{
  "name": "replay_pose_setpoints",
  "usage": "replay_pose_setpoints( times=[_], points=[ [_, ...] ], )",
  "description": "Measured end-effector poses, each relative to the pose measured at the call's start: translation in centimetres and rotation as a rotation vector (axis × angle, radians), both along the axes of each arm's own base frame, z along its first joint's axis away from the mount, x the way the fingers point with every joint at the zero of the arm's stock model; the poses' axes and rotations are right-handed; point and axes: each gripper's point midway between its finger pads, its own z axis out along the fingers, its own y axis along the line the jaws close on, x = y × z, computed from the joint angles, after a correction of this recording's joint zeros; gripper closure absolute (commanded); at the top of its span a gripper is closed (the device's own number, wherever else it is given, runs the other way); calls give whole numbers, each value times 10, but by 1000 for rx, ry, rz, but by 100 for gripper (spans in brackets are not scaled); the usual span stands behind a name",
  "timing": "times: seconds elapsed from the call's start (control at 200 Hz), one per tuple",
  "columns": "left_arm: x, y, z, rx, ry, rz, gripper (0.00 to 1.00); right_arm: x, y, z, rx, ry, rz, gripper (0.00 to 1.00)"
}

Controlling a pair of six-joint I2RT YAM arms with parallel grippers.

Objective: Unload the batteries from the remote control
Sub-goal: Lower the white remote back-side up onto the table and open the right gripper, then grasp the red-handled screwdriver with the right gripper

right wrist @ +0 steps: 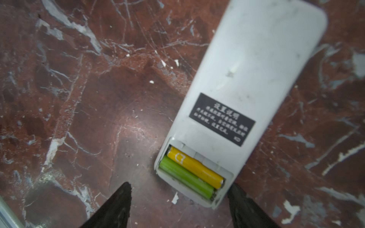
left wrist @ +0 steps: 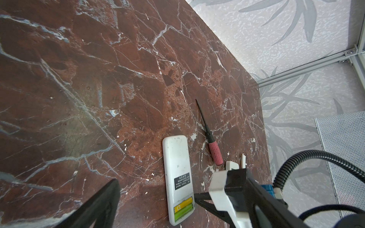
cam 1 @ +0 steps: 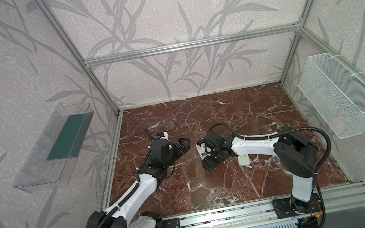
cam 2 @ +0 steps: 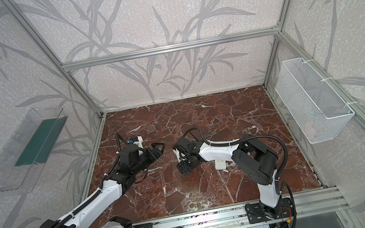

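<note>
Near the table's middle the remote point(right wrist: 246, 79) lies back up, with the yellow and green batteries point(right wrist: 193, 173) seated in its open bay. At that end the right gripper point(right wrist: 179, 184) straddles it, jaws spread and empty, while the left gripper point(cam 1: 184, 143) hangs released. A red-handled screwdriver point(left wrist: 211, 142) lies beside the remote on the red-brown marble tabletop point(cam 1: 226, 112), and leaf-patterned walls point(cam 1: 158, 9) surround.
</note>
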Motion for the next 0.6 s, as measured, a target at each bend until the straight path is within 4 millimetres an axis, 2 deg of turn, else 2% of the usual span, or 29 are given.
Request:
replay_pose_setpoints(
  times=[0.195, 0.405, 0.53, 0.6],
  points=[
    [0, 0, -1, 1, 2, 0, 3, -9, 14, 5, 50, 24, 31, 24],
    [0, 0, -1, 5, 1, -2, 1, -5, 13, 7, 45, 2, 21, 24],
    [-1, 0, -2, 12, 4, -6, 0, 9, 5, 29, 60, -64, -10, 26],
    [-2, 1, -3, 17, 8, -8, 0, 21, -6, 47, 82, -110, -45, 35]
  ],
)
